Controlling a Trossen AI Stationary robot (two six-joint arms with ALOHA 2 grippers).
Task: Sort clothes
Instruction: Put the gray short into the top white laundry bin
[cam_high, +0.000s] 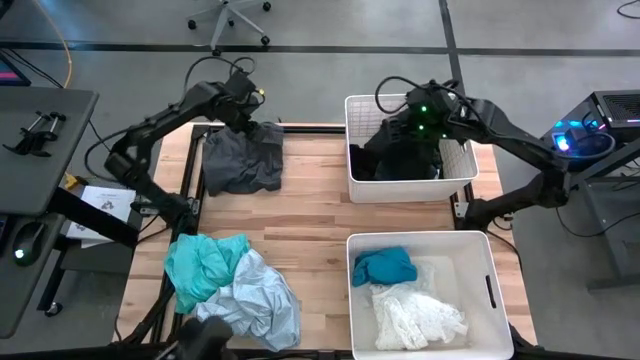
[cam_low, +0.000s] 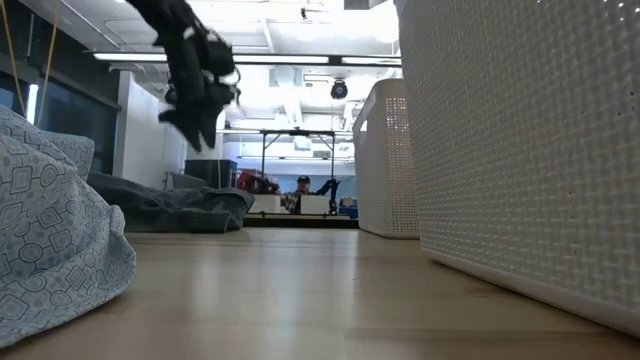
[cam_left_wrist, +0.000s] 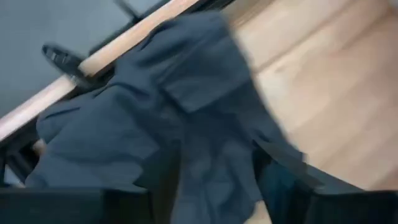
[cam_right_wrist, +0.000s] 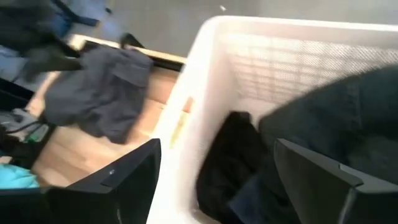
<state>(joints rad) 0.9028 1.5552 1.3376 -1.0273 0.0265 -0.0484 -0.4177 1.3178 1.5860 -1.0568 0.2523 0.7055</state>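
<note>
A charcoal grey garment (cam_high: 240, 160) lies spread on the table's far left, also in the low view (cam_low: 170, 205) and the left wrist view (cam_left_wrist: 186, 106). My left gripper (cam_high: 243, 108) hangs open well above its far edge (cam_low: 200, 110), fingers apart over the cloth (cam_left_wrist: 217, 186). My right gripper (cam_high: 415, 125) is open over the far white bin (cam_high: 355, 150), above black and navy clothes (cam_right_wrist: 236, 162) lying in it. A teal garment (cam_high: 200, 265) and a pale blue one (cam_high: 260, 300) lie heaped at the near left.
The near white bin (cam_high: 480, 250) holds a teal piece (cam_high: 385, 265) and white clothes (cam_high: 415, 315). Bare wood lies between the grey garment, the heap and the bins. A person sits far behind the table (cam_low: 303, 185).
</note>
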